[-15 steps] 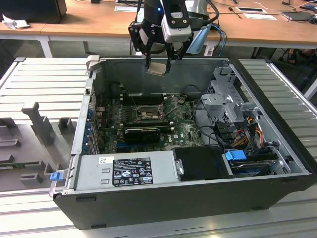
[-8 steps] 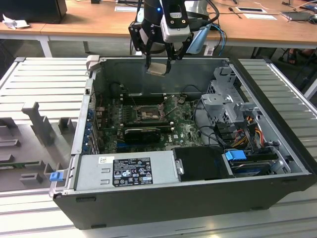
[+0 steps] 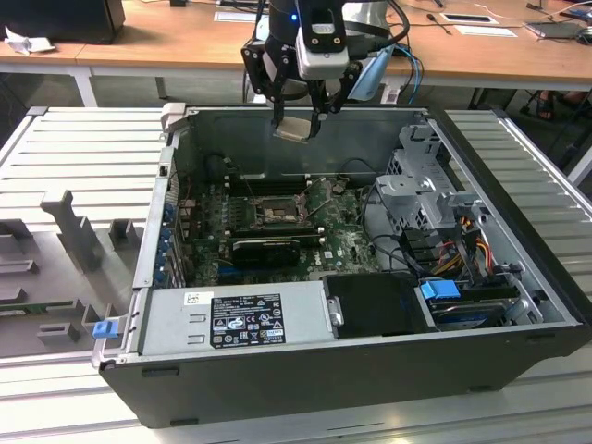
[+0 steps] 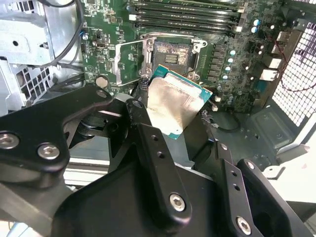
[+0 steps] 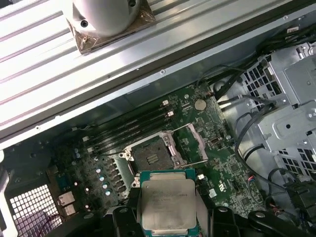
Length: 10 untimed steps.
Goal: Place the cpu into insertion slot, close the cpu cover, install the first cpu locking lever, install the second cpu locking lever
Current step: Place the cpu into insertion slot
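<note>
My gripper (image 3: 296,123) hangs above the rear wall of the open computer case (image 3: 305,388), shut on the cpu (image 3: 294,129), a thin square chip with a pale metal face. In both wrist views the black fingers clamp the cpu (image 4: 175,106) (image 5: 165,202) by two opposite edges, and it is tilted. The insertion slot (image 3: 276,215) (image 4: 173,53) (image 5: 152,157) lies bare below on the green board, some way from the chip. The cpu cover (image 4: 117,61) stands swung open beside the slot.
Long black memory slots (image 4: 187,15) run beside the socket. A black finned card (image 3: 264,248) lies just in front of it. A power supply (image 3: 236,319) fills the case's front, and a metal drive cage (image 3: 425,194) with cables stands on the exterior view's right.
</note>
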Motion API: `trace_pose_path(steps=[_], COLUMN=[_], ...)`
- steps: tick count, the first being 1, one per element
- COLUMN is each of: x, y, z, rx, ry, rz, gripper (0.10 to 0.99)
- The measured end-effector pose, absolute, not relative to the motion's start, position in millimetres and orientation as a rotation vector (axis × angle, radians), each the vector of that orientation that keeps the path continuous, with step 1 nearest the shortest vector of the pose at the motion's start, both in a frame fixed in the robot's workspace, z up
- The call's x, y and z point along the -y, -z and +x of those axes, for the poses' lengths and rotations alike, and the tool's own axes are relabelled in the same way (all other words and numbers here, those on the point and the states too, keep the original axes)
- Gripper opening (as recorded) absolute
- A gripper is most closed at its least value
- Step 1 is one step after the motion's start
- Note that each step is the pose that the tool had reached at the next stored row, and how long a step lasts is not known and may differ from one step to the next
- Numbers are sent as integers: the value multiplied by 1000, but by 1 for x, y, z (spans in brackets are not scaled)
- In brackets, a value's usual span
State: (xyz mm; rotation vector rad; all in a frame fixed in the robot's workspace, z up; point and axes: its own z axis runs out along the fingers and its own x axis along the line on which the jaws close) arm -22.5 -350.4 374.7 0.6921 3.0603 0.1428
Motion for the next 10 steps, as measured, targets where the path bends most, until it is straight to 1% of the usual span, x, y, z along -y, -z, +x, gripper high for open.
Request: trace_pose_path(steps=[10], x=[350], y=[-368], z=[-23], rx=[-2998], ry=[-148], rz=[907], gripper=[529])
